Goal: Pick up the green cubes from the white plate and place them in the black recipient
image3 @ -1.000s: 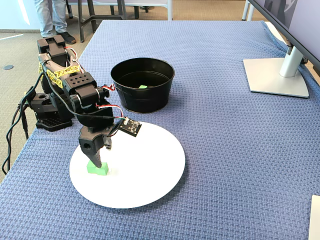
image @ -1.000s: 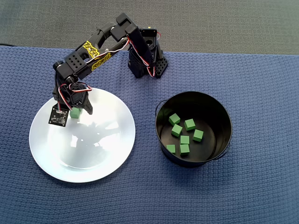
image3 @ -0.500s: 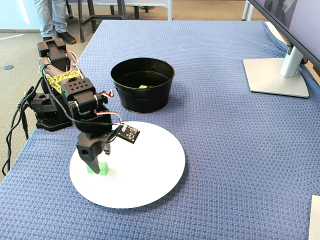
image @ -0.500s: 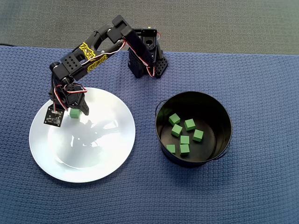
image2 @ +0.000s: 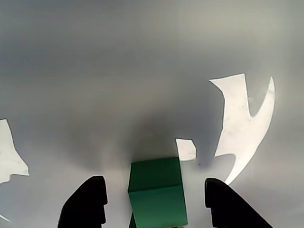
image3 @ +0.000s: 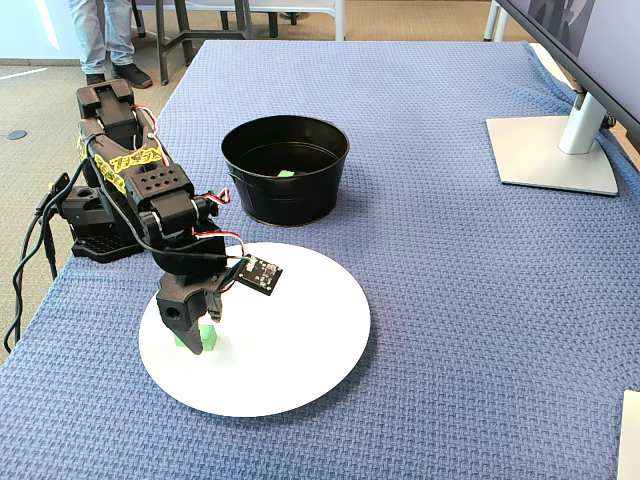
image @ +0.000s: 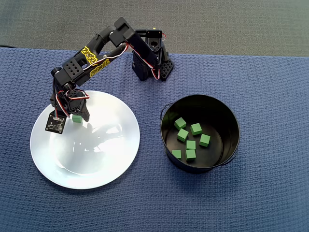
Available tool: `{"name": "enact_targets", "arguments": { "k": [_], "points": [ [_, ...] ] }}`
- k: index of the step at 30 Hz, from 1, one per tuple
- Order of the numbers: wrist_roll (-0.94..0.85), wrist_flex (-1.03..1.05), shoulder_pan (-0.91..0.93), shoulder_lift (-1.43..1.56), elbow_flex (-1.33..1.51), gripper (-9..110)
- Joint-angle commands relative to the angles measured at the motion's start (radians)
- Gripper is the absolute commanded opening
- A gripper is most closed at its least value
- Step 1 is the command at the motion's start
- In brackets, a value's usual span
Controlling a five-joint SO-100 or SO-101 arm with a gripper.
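Two green cubes lie on the white plate [image: 96, 154] near its upper left rim in the overhead view. My gripper [image: 77, 114] is down over one of them and open. In the wrist view that cube [image2: 156, 194] sits between the two black fingertips [image2: 90, 199] with a gap on each side, and my gripper [image2: 154, 183] is not touching it. The fixed view shows the gripper [image3: 195, 335], the cubes [image3: 208, 337] and the plate [image3: 290, 350]. The black recipient [image: 231, 121] stands to the right and holds several green cubes [image: 191, 144]. It also shows in the fixed view [image3: 285, 195].
A blue woven cloth [image: 270, 96] covers the table. The arm's base [image: 152, 60] stands at the back between plate and pot. A monitor stand [image3: 550, 150] is at the far right in the fixed view. A person's legs [image3: 100, 40] stand beyond the table.
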Motion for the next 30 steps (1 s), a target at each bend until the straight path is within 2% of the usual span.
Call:
{"name": "enact_targets", "arguments": {
  "k": [1, 4, 14, 25, 30],
  "points": [
    [-0.020, -0.034, 0.015, 0.005, -0.058, 13],
    [-0.014, -0.057, 0.014, 0.002, -0.049, 0],
    [-0.009, -0.058, 0.014, 0.003, -0.040, 0],
    [0.109, 0.500, -0.051, 0.170, -0.313, 0],
    [0.189, 0.525, -0.129, 0.270, -0.282, 0]
  ]
}}
